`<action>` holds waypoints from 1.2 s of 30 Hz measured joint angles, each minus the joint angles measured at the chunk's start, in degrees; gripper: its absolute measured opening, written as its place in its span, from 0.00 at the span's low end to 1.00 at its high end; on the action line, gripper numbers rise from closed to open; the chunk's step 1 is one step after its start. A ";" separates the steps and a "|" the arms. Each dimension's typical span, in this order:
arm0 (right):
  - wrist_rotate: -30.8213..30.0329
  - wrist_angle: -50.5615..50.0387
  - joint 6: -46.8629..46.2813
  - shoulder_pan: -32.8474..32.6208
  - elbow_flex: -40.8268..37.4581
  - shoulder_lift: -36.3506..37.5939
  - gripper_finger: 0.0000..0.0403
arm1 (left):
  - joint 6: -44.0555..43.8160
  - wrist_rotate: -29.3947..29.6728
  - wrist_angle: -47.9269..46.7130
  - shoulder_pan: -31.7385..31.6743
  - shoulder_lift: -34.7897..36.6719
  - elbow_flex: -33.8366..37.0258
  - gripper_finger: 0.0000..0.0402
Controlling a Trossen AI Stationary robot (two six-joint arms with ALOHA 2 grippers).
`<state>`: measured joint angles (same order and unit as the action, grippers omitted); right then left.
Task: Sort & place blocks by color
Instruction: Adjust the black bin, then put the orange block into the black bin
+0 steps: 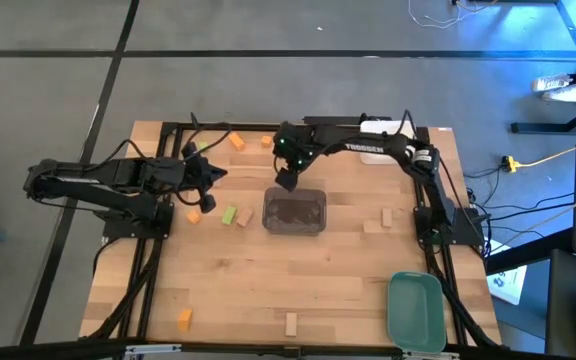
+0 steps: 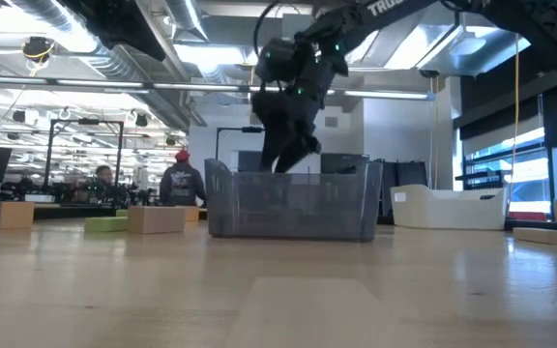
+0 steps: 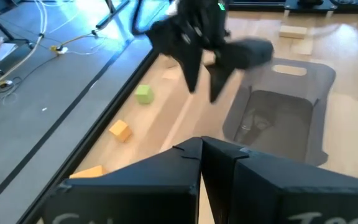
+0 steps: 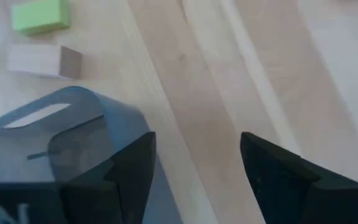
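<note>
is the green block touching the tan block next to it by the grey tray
Apart. The right wrist view shows a strip of bare table between the green block and the tan block.

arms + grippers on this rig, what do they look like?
Both arms are dark, near-black. The right arm bears white lettering along its link and a green light by the wrist; black cables trail from both bases. The left gripper and right gripper have dark, flat, angular fingers.
</note>
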<state>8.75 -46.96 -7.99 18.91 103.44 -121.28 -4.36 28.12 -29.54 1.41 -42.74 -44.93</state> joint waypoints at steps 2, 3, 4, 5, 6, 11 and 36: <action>-0.20 -2.72 2.28 0.03 3.09 0.44 0.58 | 0.00 -1.36 0.00 0.00 0.00 0.00 0.00; -0.21 -4.08 3.40 0.00 4.63 0.74 0.58 | 0.00 -2.32 0.00 0.00 0.02 0.00 0.00; -0.16 -5.08 4.39 -0.08 6.18 1.04 0.58 | 0.00 -3.45 -0.02 0.00 0.01 0.00 0.00; -0.11 -5.89 5.60 -0.38 7.98 1.21 0.58 | 0.00 -4.16 -0.02 0.00 0.02 0.00 0.00; -0.12 -6.99 6.94 -0.71 9.60 1.52 0.58 | 0.02 -4.49 -0.02 0.04 -0.01 0.00 0.00; 0.05 -12.05 12.86 -2.86 16.66 3.66 0.58 | -1.28 -6.30 -1.38 0.16 0.02 0.00 0.00; 19.17 -21.56 17.57 -9.86 21.25 19.71 0.58 | -51.34 -21.71 -35.51 0.22 -1.84 -0.02 0.00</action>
<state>27.92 -68.51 9.58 9.06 124.68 -101.57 -55.70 6.41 -65.04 1.63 -44.58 -44.95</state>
